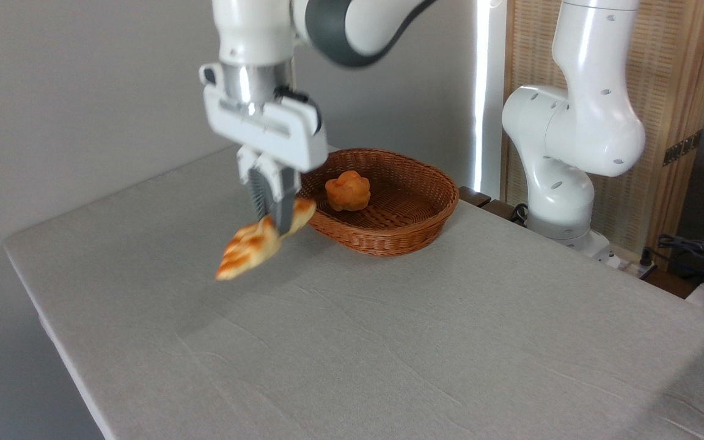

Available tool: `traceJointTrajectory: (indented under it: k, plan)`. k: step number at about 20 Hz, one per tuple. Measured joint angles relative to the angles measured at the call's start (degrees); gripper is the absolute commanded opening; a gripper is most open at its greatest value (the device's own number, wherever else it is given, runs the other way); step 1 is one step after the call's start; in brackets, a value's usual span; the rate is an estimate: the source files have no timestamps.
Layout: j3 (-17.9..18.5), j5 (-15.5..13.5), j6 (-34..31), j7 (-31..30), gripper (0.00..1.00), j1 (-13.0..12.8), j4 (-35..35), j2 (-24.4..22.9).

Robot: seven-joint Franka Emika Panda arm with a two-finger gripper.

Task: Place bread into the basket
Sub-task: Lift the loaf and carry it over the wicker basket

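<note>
Hanging: bread [258, 239] in the air above the table [388, 342], clear of the cloth, shadow below on the fabric.
Long axis: tilted, low pointed end toward the near left, high end up and right toward the basket rim.
Grip: gripper [274, 219] closed across the loaf nearer its upper end, fingers pointing down; most of the length drooping out on the near-left side.
Blur: some softness on the loaf, so exact contact line hard to tell.
Direction to goal: basket [425, 229] just beyond and to the right of the fingers, its near-left rim close behind the loaf's high tip.
Inside basket: small round bun [348, 190] left of centre, bare wicker to its right.
Judged need: carry right and back, then perhaps turn the loaf along the oval, clear of the bun.
Far: arm base [563, 183] at the far right table edge.
</note>
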Motion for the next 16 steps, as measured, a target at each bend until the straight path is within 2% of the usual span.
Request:
traceJointTrajectory:
  k: [4, 6, 9, 10, 13, 14, 16]
  plan:
    - [-0.11, -0.15, -12.72, 3.39, 0.08, -2.71, -0.96, -6.02]
    - [-0.14, -0.2, -16.59, 4.45, 0.08, -3.99, -2.77, -8.38]
    - [-0.21, -0.27, -20.49, 4.83, 0.11, -7.56, -7.3, -12.01]
    - [-0.24, -0.28, -21.43, 4.83, 0.19, -8.74, -8.57, -12.82]
    - [-0.27, -0.29, -22.33, 4.83, 0.76, -11.17, -11.33, -13.75]
    - [-0.27, -0.29, -22.34, 4.83, 0.88, -11.61, -12.03, -13.69]
    - [-0.27, -0.29, -22.34, 4.84, 1.0, -12.13, -13.23, -13.46]
